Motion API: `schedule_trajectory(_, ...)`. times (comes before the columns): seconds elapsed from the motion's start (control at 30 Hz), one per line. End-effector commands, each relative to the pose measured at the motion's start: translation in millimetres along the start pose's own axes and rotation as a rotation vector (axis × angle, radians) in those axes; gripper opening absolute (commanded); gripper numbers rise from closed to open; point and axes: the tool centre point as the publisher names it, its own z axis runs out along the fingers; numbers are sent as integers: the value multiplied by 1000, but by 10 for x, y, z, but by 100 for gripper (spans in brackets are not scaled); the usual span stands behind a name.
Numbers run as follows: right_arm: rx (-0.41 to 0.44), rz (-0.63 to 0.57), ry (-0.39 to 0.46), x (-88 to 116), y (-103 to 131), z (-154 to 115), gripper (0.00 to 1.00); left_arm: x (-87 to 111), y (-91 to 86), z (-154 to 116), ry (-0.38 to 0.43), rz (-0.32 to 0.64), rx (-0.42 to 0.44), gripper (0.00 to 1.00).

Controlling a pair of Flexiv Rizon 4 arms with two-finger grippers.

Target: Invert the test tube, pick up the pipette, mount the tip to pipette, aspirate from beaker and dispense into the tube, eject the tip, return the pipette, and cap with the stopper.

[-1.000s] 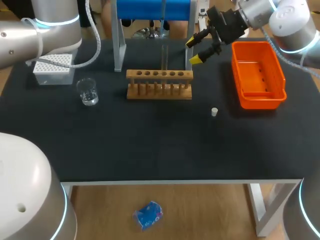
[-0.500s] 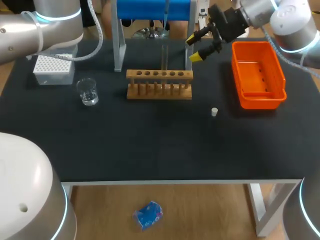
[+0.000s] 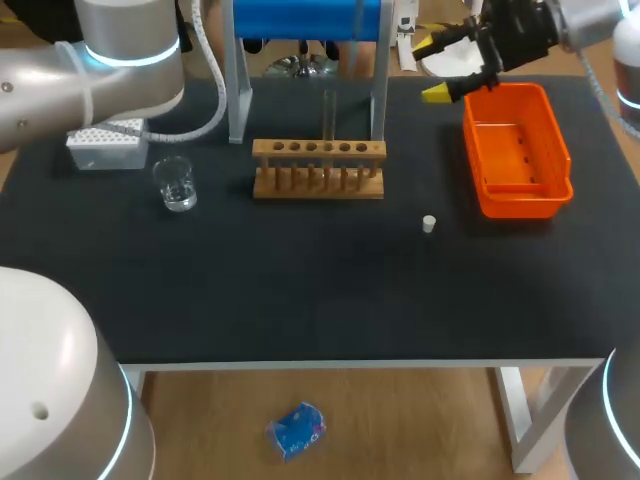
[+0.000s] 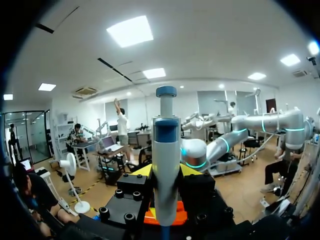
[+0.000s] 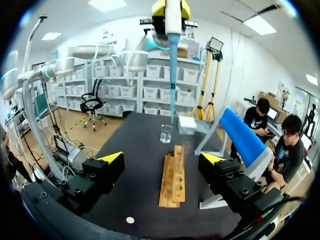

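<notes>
Blue-and-white pipette [image 4: 166, 150], blue tip [image 5: 172, 75] fitted, pinched between the fingers of the left gripper [image 4: 166, 172]. It hangs high near the blue roll, by the middle of the far edge of the table [image 3: 320, 290]. Test tube [image 3: 328, 112] stands in the wooden rack [image 3: 318, 168], mid-table toward the far edge. Stopper [image 3: 428, 223] lies loose, nearer the right edge. Right gripper [image 3: 440, 68] is spread and empty at the far right corner, beside the orange bin [image 3: 520, 205]. Judged status: pickup and tip mounting done. Aspirating, dispensing, ejecting, return and capping remain.
</notes>
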Motion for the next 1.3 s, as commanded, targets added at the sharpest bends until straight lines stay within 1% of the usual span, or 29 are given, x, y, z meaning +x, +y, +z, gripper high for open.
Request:
schedule_trajectory(0.03,-22,-21,-39,376,70,-119,100,250,39,-2,-40,2,5,0)
schedule_trajectory(0.23,-77,-45,-35,735,194,-129,100,492,76,-40,-42,12,15,0)
schedule_trajectory(0.3,-79,-49,-32,851,221,-109,100,558,92,-58,-43,16,13,0)
schedule_trajectory(0.37,-104,-47,-31,960,235,-84,100,629,107,-77,-46,19,13,0)
schedule_trajectory(0.57,-149,-28,-6,1293,239,42,100,795,184,-122,-39,29,7,0)
schedule_trajectory(0.7,-153,-11,16,1494,200,125,100,905,258,-111,-32,21,16,0)
schedule_trajectory(0.8,-155,-7,24,1601,141,150,100,996,338,-81,-32,9,28,0)
schedule_trajectory(0.87,-155,-7,24,1601,141,150,100,1066,403,-61,-31,6,22,0)
schedule_trajectory(0.93,-155,-7,24,1601,141,150,100,1115,481,-80,-46,-16,27,0)
schedule_trajectory(1.3,-155,-7,24,1601,141,150,100,1115,481,-80,-46,-16,27,0)
